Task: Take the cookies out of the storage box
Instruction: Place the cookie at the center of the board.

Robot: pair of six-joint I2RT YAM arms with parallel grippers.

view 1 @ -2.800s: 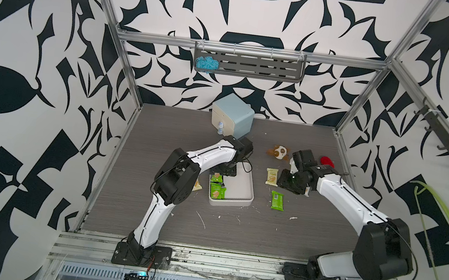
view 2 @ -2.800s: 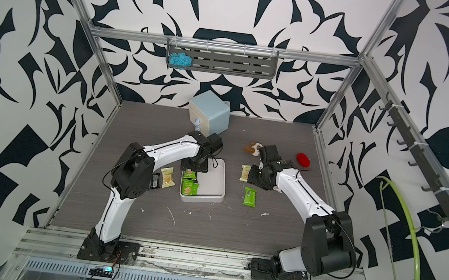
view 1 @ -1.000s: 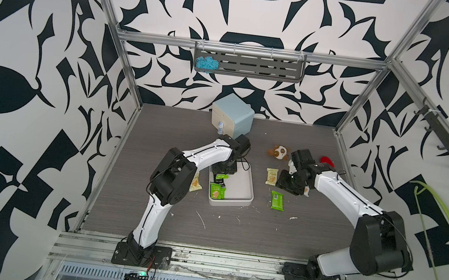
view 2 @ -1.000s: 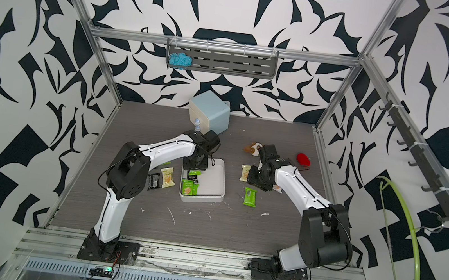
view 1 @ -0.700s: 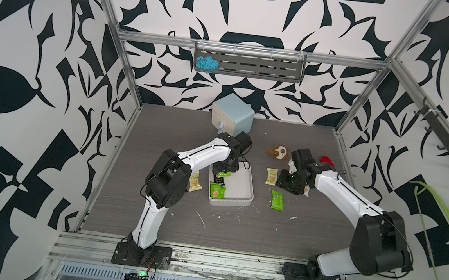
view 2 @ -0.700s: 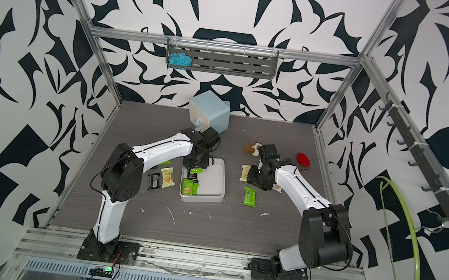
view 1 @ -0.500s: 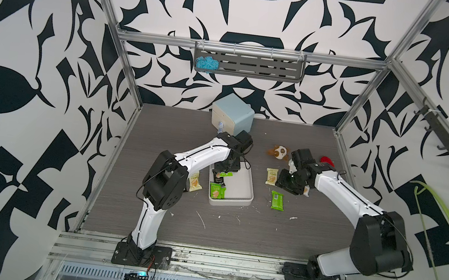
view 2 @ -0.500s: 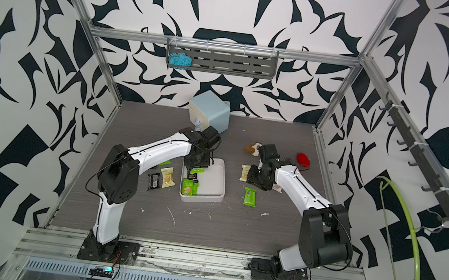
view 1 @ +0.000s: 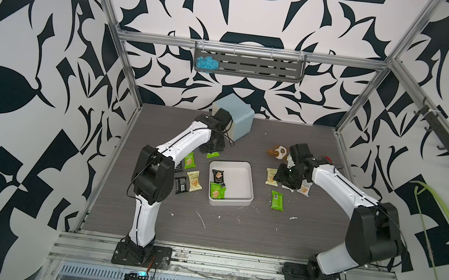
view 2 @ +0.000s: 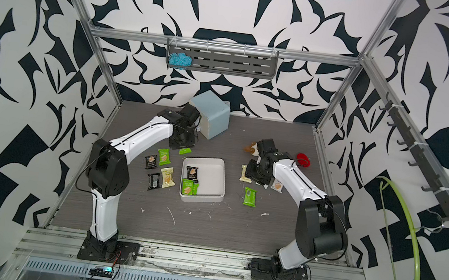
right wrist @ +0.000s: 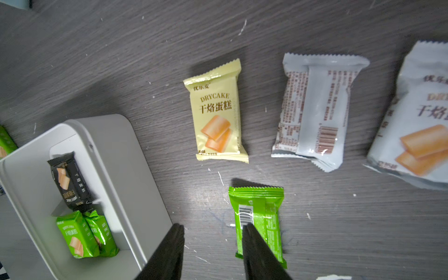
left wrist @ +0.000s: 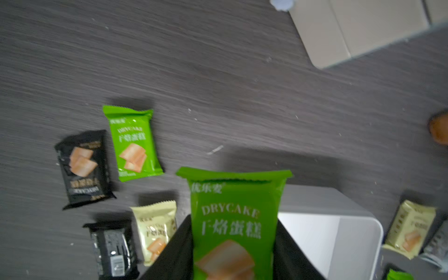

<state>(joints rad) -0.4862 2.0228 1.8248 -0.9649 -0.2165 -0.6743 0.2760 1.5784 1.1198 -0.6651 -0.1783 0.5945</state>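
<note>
left gripper (view 1: 211, 148) clamped on a green cookie packet (left wrist: 234, 218), over the bench just past the storage box (view 1: 252, 179) far-left corner. In the box, along its left wall: black packet (view 1: 218, 177), two green packets (view 1: 216, 194). right gripper (right wrist: 212, 226) part-open, empty, over the bench right of the box, near loose packets (right wrist: 215, 111).

The left wrist view is blurred: the held green packet (left wrist: 232, 225) runs out of frame, the cabinet (left wrist: 358, 31) is cut off and only a brown sliver of the plush toy (left wrist: 440, 128) shows. In the right wrist view the face-up white packet (right wrist: 419, 116) and the box (right wrist: 126, 174) are cut off. In a top view the red object (view 2: 302, 159) is too small to identify.
</note>
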